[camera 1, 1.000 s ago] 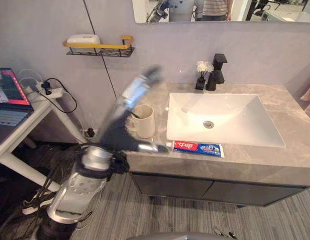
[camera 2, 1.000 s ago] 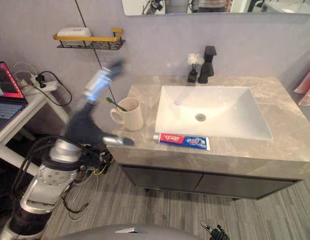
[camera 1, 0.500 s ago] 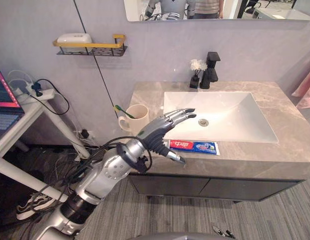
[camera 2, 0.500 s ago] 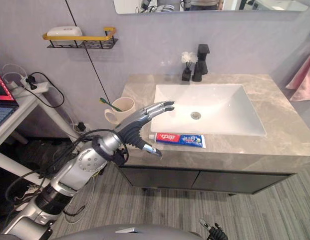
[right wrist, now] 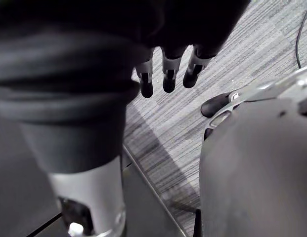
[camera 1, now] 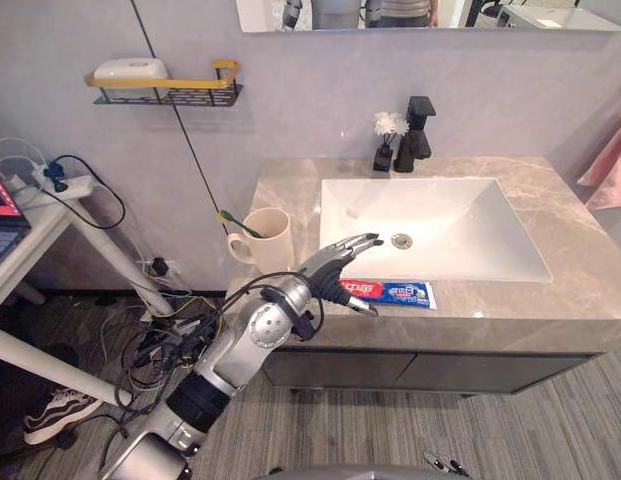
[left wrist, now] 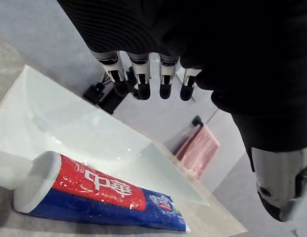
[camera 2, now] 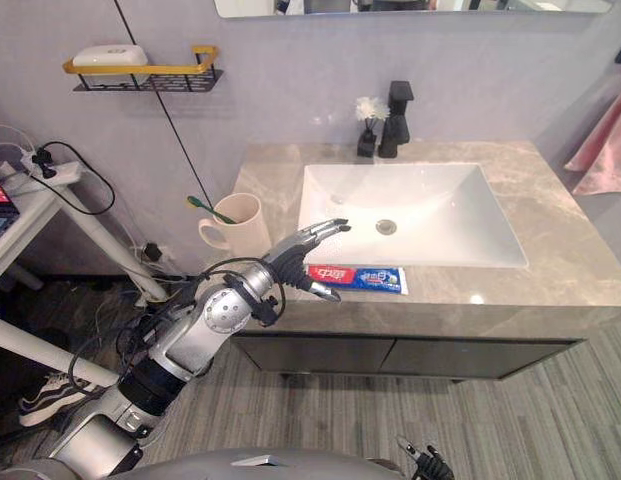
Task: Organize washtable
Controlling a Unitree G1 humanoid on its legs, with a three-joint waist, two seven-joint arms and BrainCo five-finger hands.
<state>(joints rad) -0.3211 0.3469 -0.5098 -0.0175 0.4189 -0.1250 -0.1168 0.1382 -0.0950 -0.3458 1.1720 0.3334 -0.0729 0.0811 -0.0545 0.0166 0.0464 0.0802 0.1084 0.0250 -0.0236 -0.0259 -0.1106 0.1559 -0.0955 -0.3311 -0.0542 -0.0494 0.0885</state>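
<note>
The left hand (camera 1: 328,268) hovers just above the front edge of the desk, fingers (left wrist: 141,81) straight and spread apart, thumb held clear below them, holding nothing. In the left wrist view the fingertips point across the basin, with the tube's cap end right under the palm.

The red-and-blue toothpaste tube with a white cap (camera 1: 392,292) lies flat on the grey marble desk (camera 1: 580,285), along the front rim of the white rectangular sink (camera 1: 470,245), its cap end nearest the hand. Left of the sink stands a cream ceramic mug (camera 1: 271,241) with a green toothbrush (camera 1: 236,221) leaning in it. The right hand (right wrist: 165,74) hangs loose-fingered over the floor.

The step in hand looks like the reach for the tube; no grasp is made yet. The next move calls for lowering onto the cap end and curling fingers and thumb round the flat tube, probably to stand it in the mug.

Against half a second ago, the hand has dropped lower and closer to the tube, while the view itself has shifted slightly; tube and mug have not moved.
</note>
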